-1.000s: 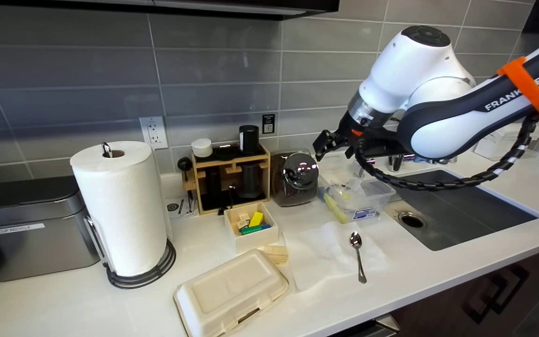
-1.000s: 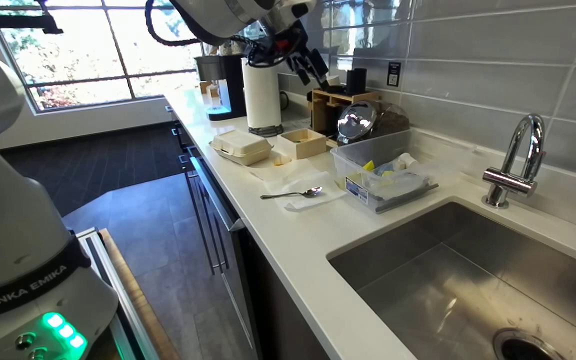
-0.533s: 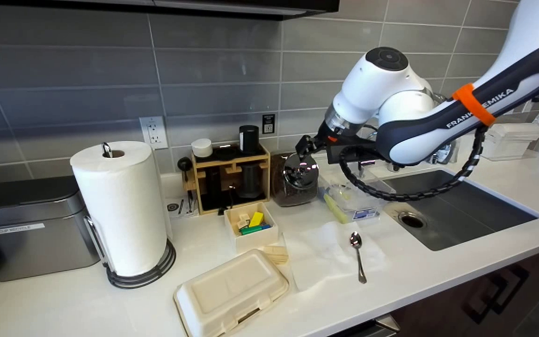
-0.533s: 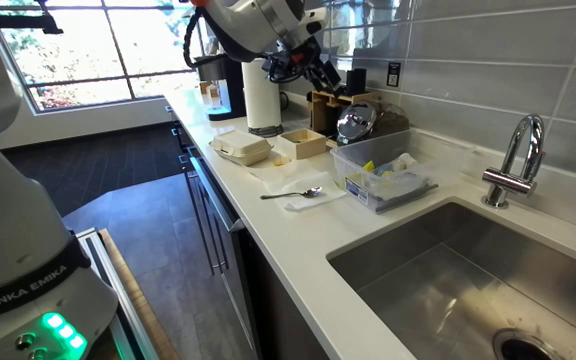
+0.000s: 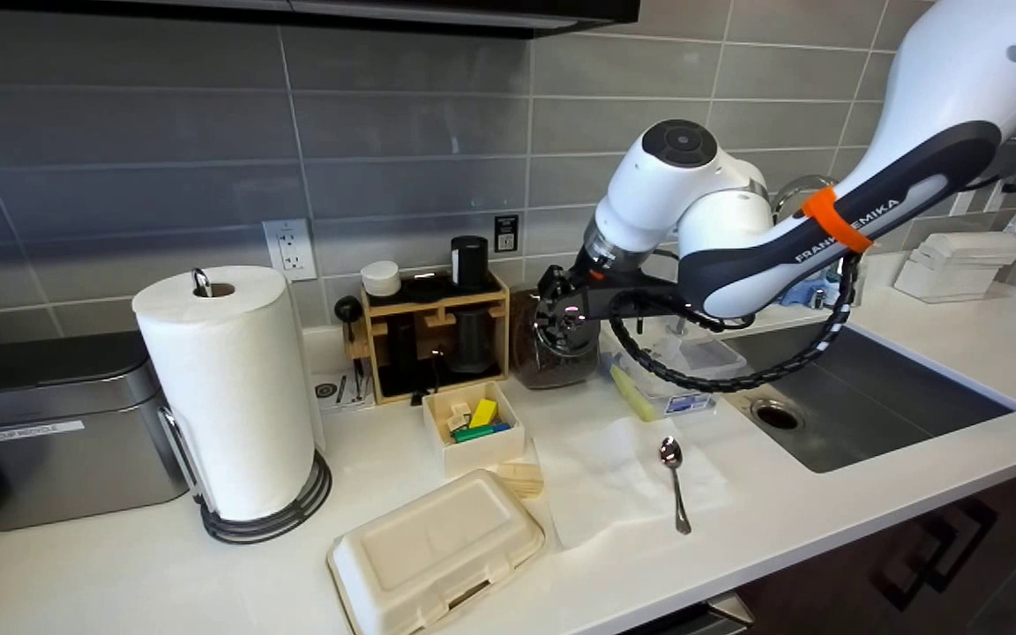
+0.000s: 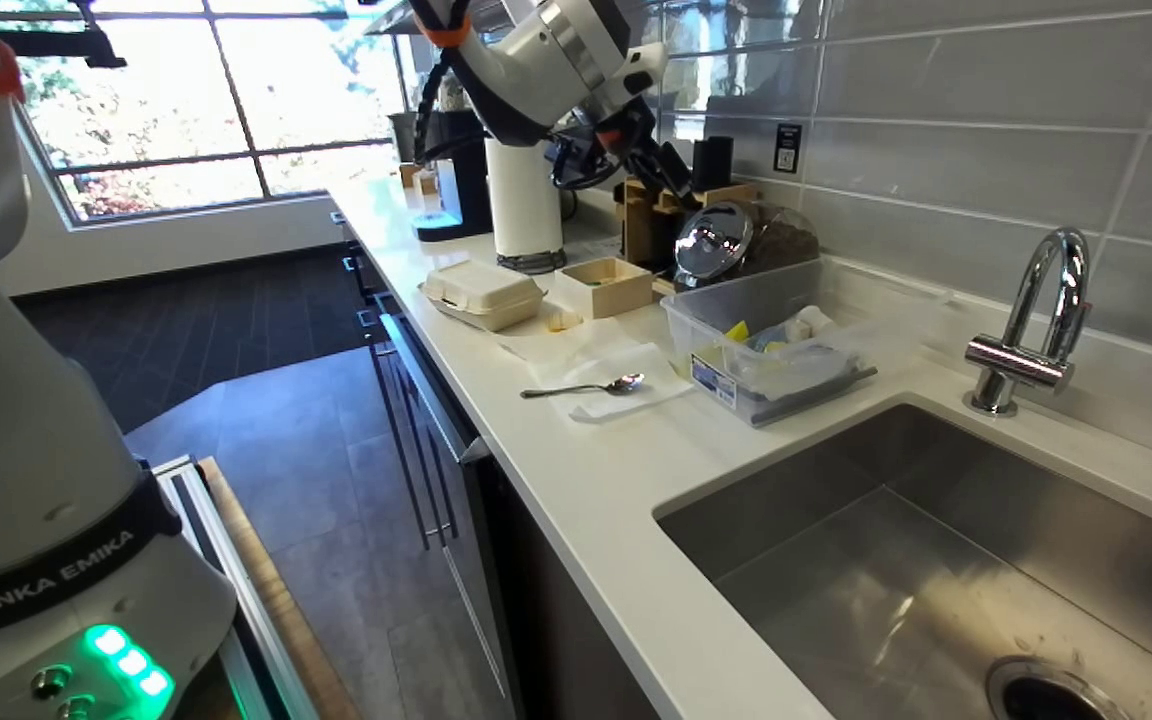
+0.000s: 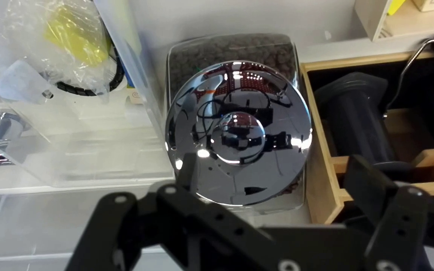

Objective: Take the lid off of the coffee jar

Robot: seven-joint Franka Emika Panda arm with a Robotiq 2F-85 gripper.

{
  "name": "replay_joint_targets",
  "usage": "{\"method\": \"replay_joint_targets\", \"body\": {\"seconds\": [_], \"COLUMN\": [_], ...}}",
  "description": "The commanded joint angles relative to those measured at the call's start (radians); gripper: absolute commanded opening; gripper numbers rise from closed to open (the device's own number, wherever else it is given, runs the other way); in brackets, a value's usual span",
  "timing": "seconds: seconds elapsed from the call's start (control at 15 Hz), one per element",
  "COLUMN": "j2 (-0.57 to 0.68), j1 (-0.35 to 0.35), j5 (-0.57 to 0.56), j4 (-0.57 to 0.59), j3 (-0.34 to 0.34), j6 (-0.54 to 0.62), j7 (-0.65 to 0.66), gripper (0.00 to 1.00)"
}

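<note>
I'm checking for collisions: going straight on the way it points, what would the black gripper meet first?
Probably the round, shiny silver lid of the clear coffee jar; depth is unclear, so one finger might touch the tan wooden rack first.

There is one jar (image 7: 228, 49), one lid (image 7: 238, 138), one metal spoon (image 5: 674, 483), one clamshell box (image 5: 437, 549), one paper-towel roll (image 5: 226, 397), one wooden rack (image 7: 319, 177) and one sink (image 6: 816, 530).

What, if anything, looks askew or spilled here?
Beside the plastic bin, the coffee jar has its shiny lid slanted rather than level, though that may just be the jar's design. No spill shows.
</note>
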Motion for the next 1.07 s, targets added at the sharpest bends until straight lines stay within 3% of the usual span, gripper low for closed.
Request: {"method": "replay_joint_targets", "body": {"seconds": [0.0, 1.0], "j2": [0.001, 0.106], "j1": [0.0, 0.028], "j5": [0.0, -0.164], "j4": [0.002, 0.077], "j3": [0.0, -0.09], "j6": [0.0, 0.127], "j7": [0.0, 0.097], "gripper": [1.0, 1.0]}}
